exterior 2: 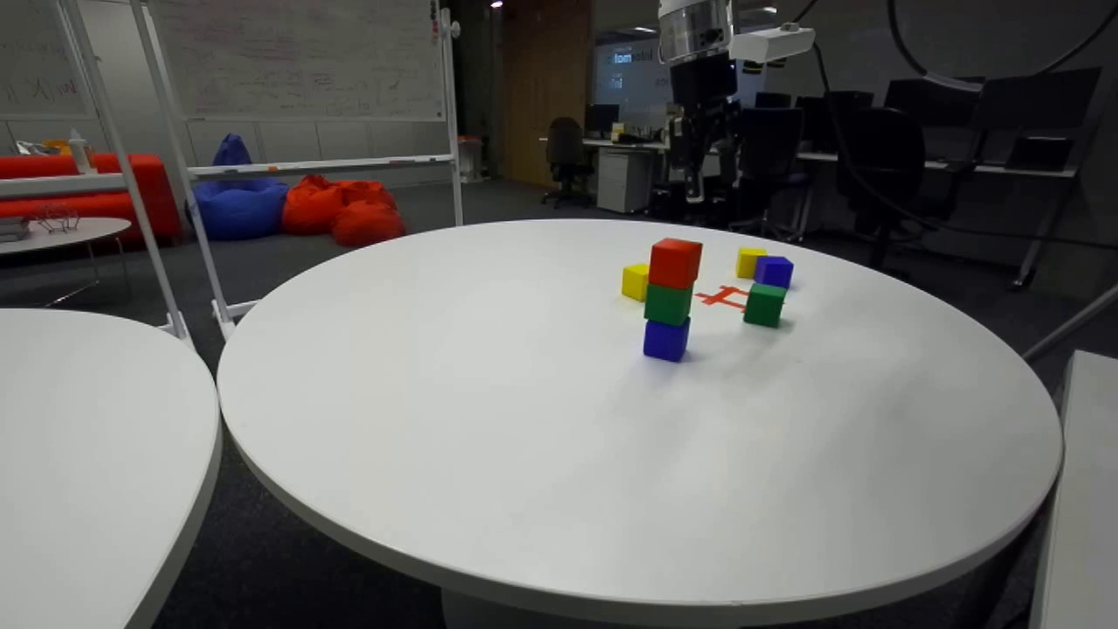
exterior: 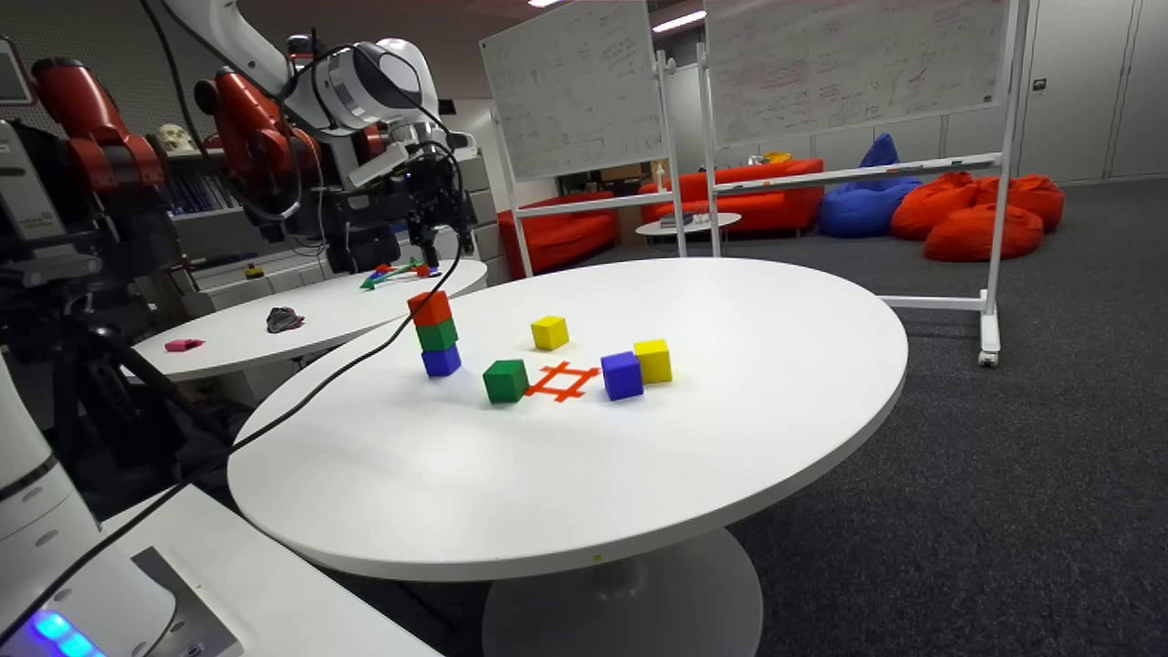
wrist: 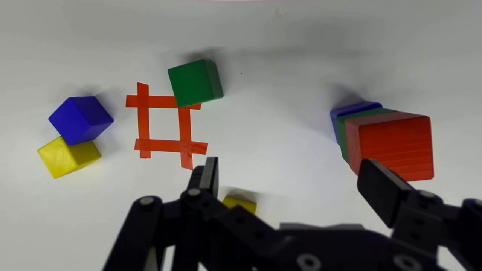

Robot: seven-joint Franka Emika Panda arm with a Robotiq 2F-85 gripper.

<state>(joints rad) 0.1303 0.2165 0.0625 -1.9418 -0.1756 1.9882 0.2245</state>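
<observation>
My gripper (wrist: 290, 161) hangs high above the table, open and holding nothing. Its right finger overlaps a stacked red cube (wrist: 395, 146) in the wrist view, but the exterior views show it well above the stack. Beneath the red cube are a green cube (exterior 2: 668, 303) and a blue cube (exterior 2: 665, 340). A loose green cube (wrist: 192, 83) covers one corner of a crossed red tape square (wrist: 163, 145). Beyond the tape a blue cube (wrist: 77, 120) sits against a yellow cube (wrist: 60, 158). Another yellow cube (wrist: 241, 204) is partly hidden by the left finger's linkage.
The cubes stand on a round white table (exterior: 730, 438). Beside it is a second white table (exterior 2: 96, 454), bearing a dark crumpled item (exterior: 285, 319) and a pink object (exterior: 184, 345). A black cable (exterior: 310, 401) hangs across an exterior view. Whiteboards (exterior: 575, 91) stand behind.
</observation>
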